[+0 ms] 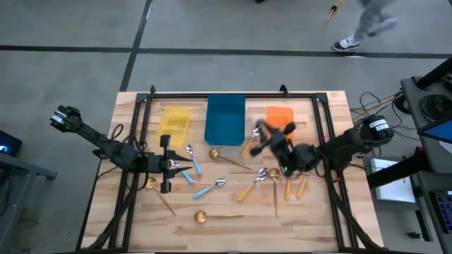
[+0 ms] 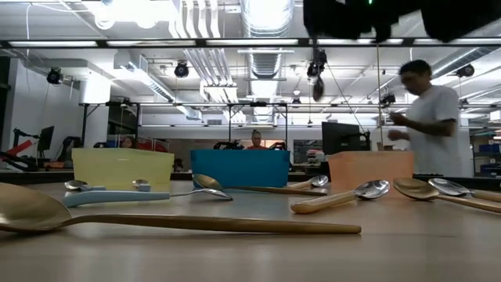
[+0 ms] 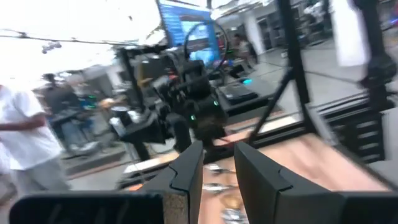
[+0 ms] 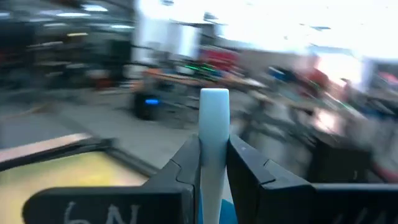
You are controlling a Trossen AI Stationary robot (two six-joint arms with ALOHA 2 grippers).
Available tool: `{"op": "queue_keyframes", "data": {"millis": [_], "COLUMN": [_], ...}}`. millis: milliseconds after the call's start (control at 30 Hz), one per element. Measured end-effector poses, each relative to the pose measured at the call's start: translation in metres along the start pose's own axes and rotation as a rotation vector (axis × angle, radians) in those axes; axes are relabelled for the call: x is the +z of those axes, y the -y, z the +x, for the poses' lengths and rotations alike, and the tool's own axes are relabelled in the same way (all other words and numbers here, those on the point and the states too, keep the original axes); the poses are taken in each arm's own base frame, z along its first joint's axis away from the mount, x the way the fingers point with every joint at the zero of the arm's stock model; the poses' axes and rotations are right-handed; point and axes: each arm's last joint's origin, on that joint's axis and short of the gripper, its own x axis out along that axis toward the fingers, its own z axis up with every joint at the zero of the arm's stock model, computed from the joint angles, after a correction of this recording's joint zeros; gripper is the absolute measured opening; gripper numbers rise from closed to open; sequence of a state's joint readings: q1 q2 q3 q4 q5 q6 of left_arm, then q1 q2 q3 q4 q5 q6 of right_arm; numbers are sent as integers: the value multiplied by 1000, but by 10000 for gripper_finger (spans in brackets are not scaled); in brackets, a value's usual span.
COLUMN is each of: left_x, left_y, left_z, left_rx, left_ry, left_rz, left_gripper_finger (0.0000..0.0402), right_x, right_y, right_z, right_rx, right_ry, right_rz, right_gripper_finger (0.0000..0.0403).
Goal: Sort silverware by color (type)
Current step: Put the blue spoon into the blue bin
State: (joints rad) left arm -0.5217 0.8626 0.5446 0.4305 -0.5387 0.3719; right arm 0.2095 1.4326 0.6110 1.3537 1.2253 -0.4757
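Spoons lie scattered on the wooden table [image 1: 233, 233]: blue-handled ones [image 1: 210, 188], orange-handled ones [image 1: 248, 187] and gold ones [image 1: 229, 161]. At the far edge stand a yellow bin [image 1: 173, 125], a blue bin [image 1: 224, 120] and an orange bin [image 1: 280, 116]. My right gripper [image 1: 260, 134] hovers between the blue and orange bins, shut on a light-blue-handled spoon [image 4: 214, 124]. My left gripper [image 1: 178, 164] hangs over the table's left part, open, with nothing between its fingers [image 3: 189, 180]. My right gripper pinches the spoon's light-blue handle [image 4: 214, 163] between its two fingers. The handle's squared free end [image 4: 214, 99] sticks out past the fingertips. The gripper's own body hides the bowl. The spoon is lifted clear of the table.
A black frame [image 1: 321, 120] runs along the table's edges. Gold spoons lie near the front edge [image 1: 200, 216] and beside my left gripper [image 1: 150, 185]. A person [image 2: 430, 117] stands in the room beyond the table.
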Motion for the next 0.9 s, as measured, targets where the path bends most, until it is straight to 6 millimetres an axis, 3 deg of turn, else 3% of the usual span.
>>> {"op": "queue_keyframes", "data": {"millis": [167, 367, 600, 900], "left_x": [0, -3, -5, -6], "left_y": [-4, -5, -5, -4], "left_z": [-1, -1, -1, -1], "left_rx": [112, 154, 154, 150], "left_ry": [-39, -79, -100, -111], "left_rz": [84, 105, 117, 120], "left_gripper_finger": [75, 75, 75, 75], "right_x": [-35, -59, -73, -109], "right_y": [34, 58, 62, 57], "right_z": [27, 43, 52, 52], "right_rx": [-157, -336, -378, -443], "right_ry": [-28, -70, -101, -154], "right_rz": [113, 94, 49, 15], "right_gripper_finger": [42, 42, 42, 42]}}
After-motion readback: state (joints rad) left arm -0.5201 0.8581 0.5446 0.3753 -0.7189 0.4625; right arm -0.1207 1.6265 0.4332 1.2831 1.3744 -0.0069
